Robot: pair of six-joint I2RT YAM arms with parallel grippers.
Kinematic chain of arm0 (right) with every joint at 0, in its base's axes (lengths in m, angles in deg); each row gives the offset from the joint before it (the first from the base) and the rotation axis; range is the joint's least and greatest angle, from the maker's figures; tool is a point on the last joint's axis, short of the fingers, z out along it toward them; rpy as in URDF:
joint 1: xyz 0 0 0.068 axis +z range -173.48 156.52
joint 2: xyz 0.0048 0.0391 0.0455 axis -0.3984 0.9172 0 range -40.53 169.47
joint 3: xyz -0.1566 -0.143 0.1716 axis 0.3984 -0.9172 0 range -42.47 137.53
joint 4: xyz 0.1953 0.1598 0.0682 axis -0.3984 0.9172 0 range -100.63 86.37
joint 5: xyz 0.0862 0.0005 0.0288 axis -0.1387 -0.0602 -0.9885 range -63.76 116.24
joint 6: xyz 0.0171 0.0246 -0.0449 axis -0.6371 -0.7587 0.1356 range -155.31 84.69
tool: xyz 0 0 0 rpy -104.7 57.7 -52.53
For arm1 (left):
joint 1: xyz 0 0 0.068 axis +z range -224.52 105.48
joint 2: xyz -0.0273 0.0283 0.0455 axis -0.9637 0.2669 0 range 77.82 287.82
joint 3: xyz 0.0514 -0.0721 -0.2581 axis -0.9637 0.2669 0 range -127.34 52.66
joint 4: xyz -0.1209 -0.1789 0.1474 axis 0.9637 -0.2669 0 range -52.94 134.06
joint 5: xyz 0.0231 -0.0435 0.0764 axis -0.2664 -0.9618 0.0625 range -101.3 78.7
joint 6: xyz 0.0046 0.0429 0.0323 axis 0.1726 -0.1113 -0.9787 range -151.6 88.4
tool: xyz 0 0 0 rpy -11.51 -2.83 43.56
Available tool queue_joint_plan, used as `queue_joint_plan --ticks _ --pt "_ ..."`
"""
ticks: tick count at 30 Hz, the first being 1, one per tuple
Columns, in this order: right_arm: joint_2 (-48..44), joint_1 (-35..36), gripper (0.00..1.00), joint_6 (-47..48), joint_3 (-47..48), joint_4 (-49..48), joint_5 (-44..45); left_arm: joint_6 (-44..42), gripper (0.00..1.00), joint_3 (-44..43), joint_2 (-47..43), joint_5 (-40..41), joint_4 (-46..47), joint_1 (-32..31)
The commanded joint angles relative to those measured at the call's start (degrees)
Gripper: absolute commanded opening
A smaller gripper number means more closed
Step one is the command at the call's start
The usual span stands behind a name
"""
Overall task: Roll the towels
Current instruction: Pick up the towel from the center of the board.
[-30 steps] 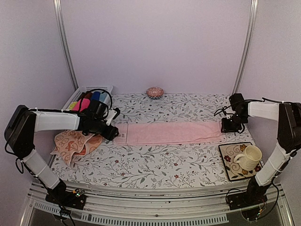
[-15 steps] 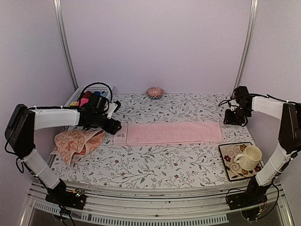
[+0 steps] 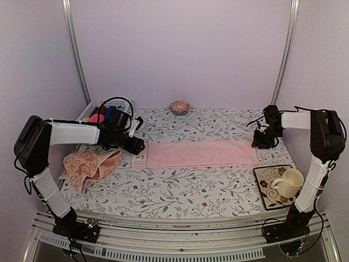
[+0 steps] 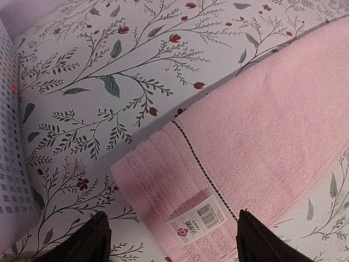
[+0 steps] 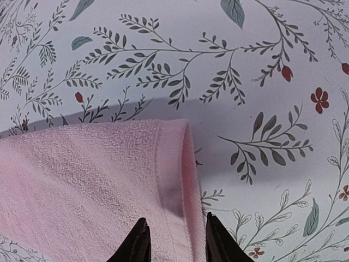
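Observation:
The plain pink towel (image 3: 196, 154) lies flat as a long strip across the middle of the table. My left gripper (image 3: 137, 147) hovers over its left end with its jaws wide open. In the left wrist view the left gripper (image 4: 172, 245) straddles the labelled hem of the pink towel (image 4: 262, 136) without touching it. My right gripper (image 3: 260, 143) is at the towel's right end. There the right gripper (image 5: 175, 243) stands narrowly open, with the slightly raised hem of the towel (image 5: 82, 180) between its fingers. The peach patterned towel (image 3: 87, 165) lies crumpled at the left.
A white basket (image 3: 90, 109) with bright rolled cloths stands at the back left, its wall close to the left gripper (image 4: 11, 164). A pink shell-like ornament (image 3: 179, 106) sits at the back. A cream cup (image 3: 289, 182) stands on a patterned tray (image 3: 265, 176) at the front right.
The left gripper has opened a little wider over the towel's left end and shifted slightly right and back. The right gripper lifted away toward the back, then returned to the towel's right end.

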Motion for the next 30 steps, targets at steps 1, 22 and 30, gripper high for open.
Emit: queue_joint_plan --ticks 1,22,30 --pt "2.46 -0.58 0.35 -1.34 2.53 -2.42 -1.31 2.14 0.78 -3.08 2.99 0.91 2.49 -0.96" --pt "6.79 -1.84 0.03 -0.45 5.90 -2.71 -5.12 1.30 0.71 -3.07 9.46 9.02 0.10 -6.21" --pt "6.36 -2.22 0.02 -0.59 6.65 -2.70 -2.65 0.86 0.71 -2.81 9.99 10.86 -0.94 -6.60"
